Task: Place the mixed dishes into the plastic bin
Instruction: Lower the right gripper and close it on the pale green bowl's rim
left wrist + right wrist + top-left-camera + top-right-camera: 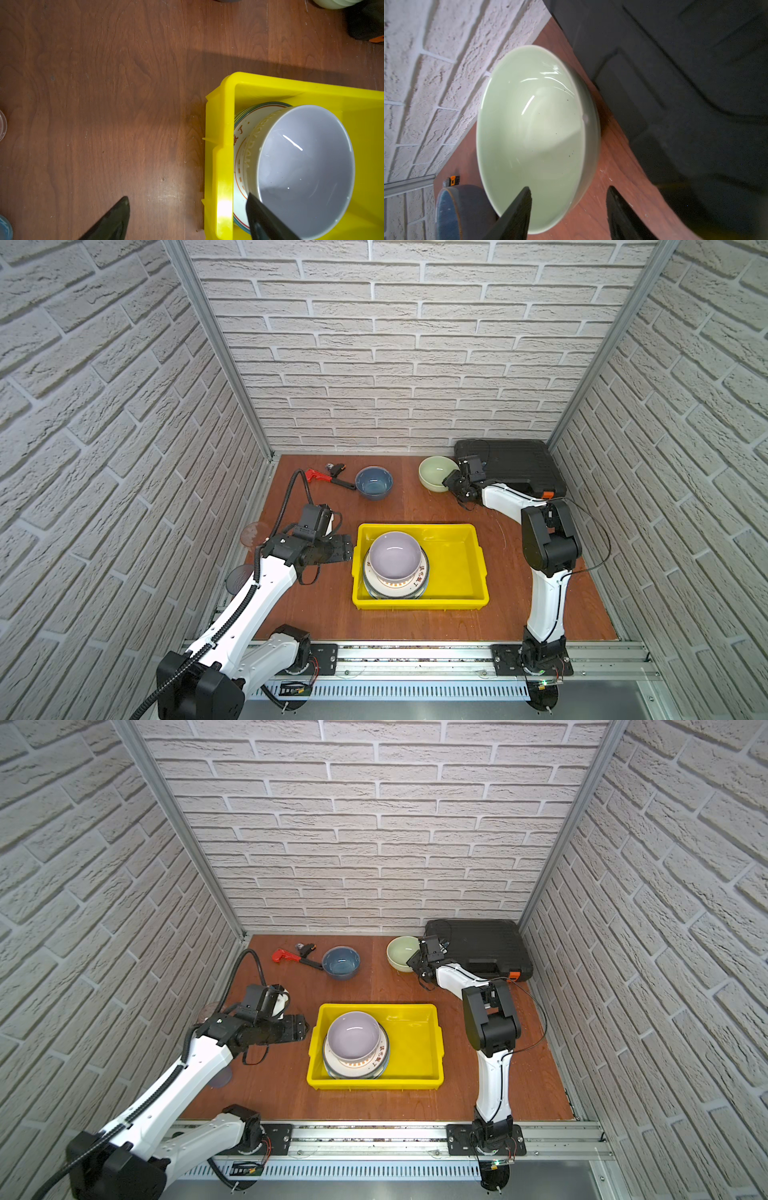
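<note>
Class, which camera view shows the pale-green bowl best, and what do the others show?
Right wrist view: the pale-green bowl is large and close, rim between the right gripper's open fingers. Both top views show it small; the left wrist view catches only its edge.

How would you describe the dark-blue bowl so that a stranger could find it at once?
Start at the yellow bin in the middle of the wooden table. Behind it, near the brick back wall, two bowls stand apart. The dark-blue bowl is the one beside the red-and-black wrench; the pale-green bowl stands by the black case.
</note>
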